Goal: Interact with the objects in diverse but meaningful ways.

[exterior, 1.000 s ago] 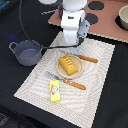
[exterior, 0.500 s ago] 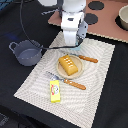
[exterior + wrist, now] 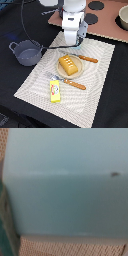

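Exterior view. Arm stands low over the far edge of the woven placemat (image 3: 95,80), its gripper (image 3: 71,44) hidden behind the white wrist housing; jaw spread cannot be told from here. Bread loaf (image 3: 69,65) sits on the round tan plate (image 3: 58,70) at the mat's middle. One wooden-handled utensil (image 3: 86,59) lies just beyond the plate, another (image 3: 71,83) just on its near side. Yellow butter block (image 3: 55,92) lies near the mat's near edge, apart from the plate. Grey two-handled pot (image 3: 27,52) stands off the mat on the dark surface (image 3: 15,25), toward the exterior view's left. Only a sliver of the carton visible in this view; presumably the rest is under the arm.

Wrist view. Pale blue carton (image 3: 65,183) fills nearly the whole frame, very close to the camera, a strip of mat weave showing along one edge. Jaws grip the carton.

Judgement: step looks like a grasp or placement of the carton at the mat's far edge. To do it well, keep the jaws square to the flat faces, close gently, and move straight up, clear of the far utensil.
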